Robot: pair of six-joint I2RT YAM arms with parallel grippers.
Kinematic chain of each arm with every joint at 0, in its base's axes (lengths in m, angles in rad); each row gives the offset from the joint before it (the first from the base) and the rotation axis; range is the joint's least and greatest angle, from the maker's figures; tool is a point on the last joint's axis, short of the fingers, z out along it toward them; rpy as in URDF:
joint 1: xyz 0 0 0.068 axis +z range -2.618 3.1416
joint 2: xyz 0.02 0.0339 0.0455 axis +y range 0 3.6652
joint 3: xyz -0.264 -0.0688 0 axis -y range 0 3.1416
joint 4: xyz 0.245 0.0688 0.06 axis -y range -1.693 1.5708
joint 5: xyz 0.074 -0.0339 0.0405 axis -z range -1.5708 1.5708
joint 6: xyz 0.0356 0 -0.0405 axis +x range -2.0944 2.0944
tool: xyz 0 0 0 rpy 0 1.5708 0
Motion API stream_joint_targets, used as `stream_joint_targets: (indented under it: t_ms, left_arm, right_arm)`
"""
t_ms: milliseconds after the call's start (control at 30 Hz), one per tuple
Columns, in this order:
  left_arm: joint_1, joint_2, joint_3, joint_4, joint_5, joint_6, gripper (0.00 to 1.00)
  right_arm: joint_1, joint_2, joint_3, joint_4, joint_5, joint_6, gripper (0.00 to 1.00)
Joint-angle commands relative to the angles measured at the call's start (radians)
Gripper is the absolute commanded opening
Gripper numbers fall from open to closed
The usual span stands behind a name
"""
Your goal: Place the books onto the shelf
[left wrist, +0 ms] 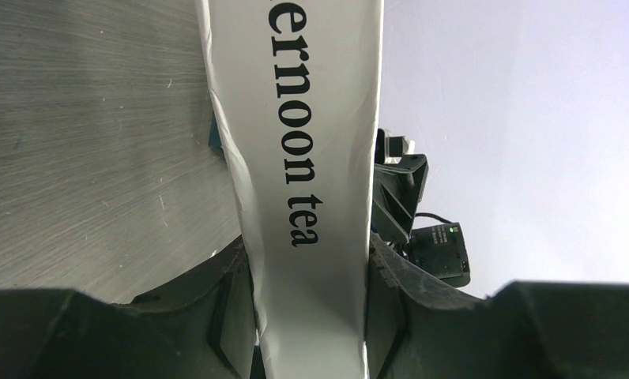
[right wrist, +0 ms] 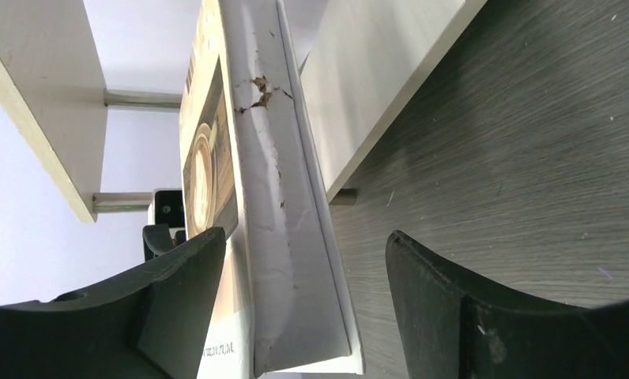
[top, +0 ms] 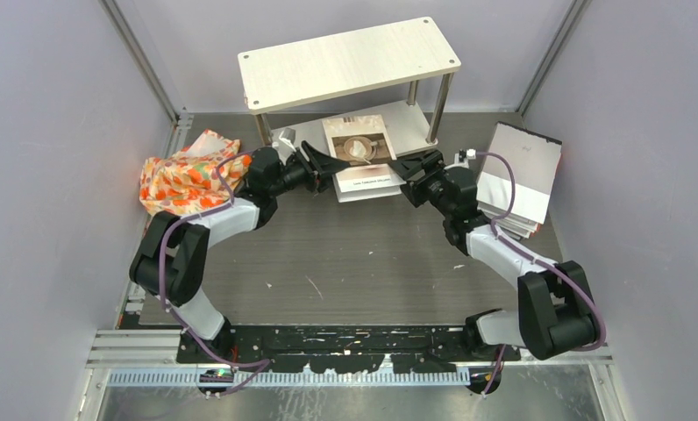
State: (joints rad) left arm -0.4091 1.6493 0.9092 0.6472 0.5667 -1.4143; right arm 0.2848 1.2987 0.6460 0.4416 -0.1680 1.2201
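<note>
coffee-cup book (top: 359, 147) half inside the shelf (top: 350, 61), between left jaws and right jaws, book stack (top: 521, 171) at right

Matt pale-wood shelf (top: 349, 63) on metal legs (top: 440, 107); creased, torn paper-covered book (top: 359, 158).

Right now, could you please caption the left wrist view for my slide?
Left gripper clamped on the book by its spine, table behind.

The left arm (top: 227, 219) and right arm (top: 503, 250) are showing white shells on their links and bulky black housings at the joints, with a purple cable (top: 511, 186) looping along each. The left gripper (top: 332, 168) and right gripper (top: 396, 167) are showing matte black, wedge-shaped fingers (right wrist: 177, 308).
</note>
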Motion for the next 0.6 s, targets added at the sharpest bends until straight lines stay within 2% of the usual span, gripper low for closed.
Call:
stream_joint_targets:
  t_ms: [0,333,567]
  left_arm:
    - [-0.011,0.004,0.051,0.106,0.026,-0.011,0.33]
    - [-0.027,0.048,0.057,0.179,0.013,-0.05,0.33]
    - [-0.031,0.061,0.067,0.191,0.018,-0.057,0.34]
  right_arm:
    - [-0.002,0.005,-0.008,0.115,-0.038,0.041,0.79]
    - [0.012,0.023,-0.01,0.153,-0.068,0.066,0.75]
    - [0.017,0.046,0.004,0.175,-0.088,0.075,0.64]
